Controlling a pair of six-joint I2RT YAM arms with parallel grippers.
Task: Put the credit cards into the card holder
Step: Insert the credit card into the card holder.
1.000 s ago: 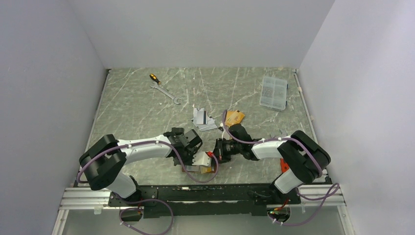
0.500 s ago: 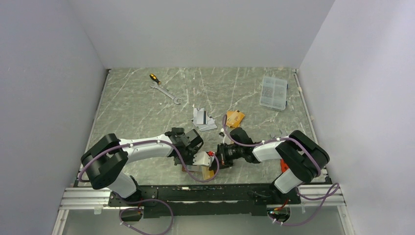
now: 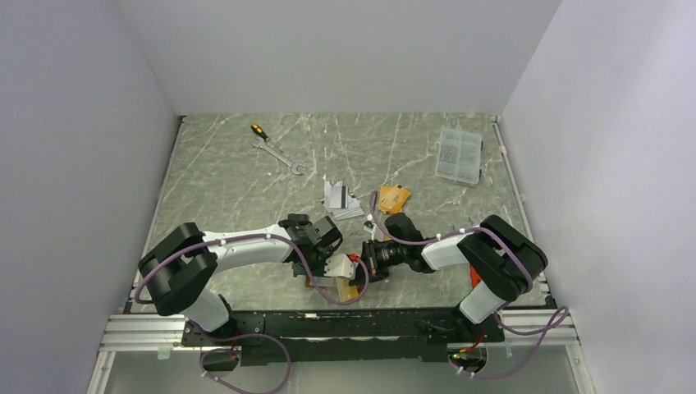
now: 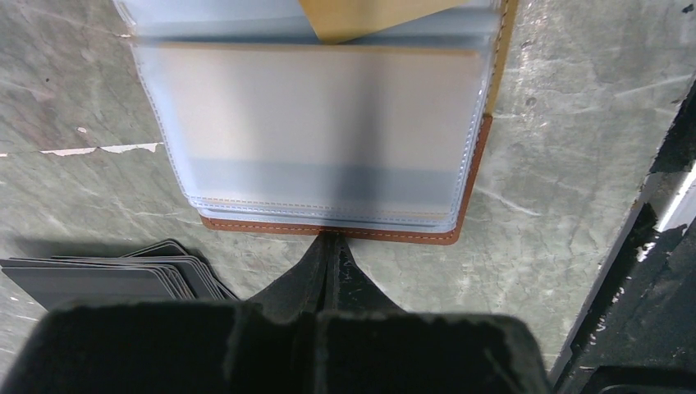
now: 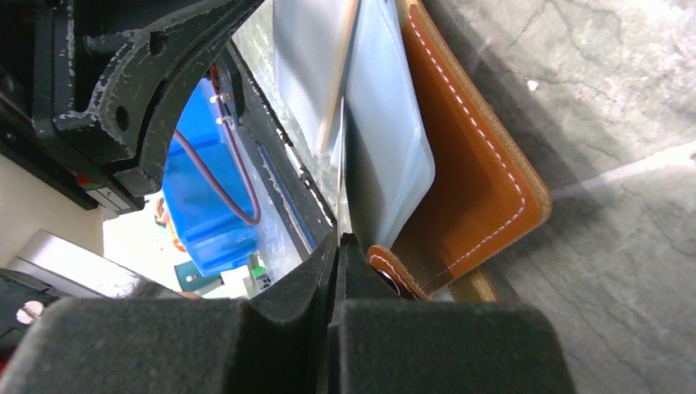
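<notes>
Right gripper (image 5: 339, 238) nudged toward the base; card holder (image 5: 468, 172) touching its tips.

Tan-brown white-stitched card holder (image 5: 468, 164), pale sleeves (image 4: 312, 123), grey-green veined table (image 3: 222, 180)

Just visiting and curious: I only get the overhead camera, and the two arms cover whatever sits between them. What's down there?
Observer: An open tan-brown leather wallet with pale clear plastic sleeves.
Operator: Any card in it?
Observer: A gold-orange card pokes out among the sleeves.
Operator: Are the claws open?
Observer: Both are shut: the left claw at the wallet's leather edge, the right claw at the sleeves' edge.
</notes>
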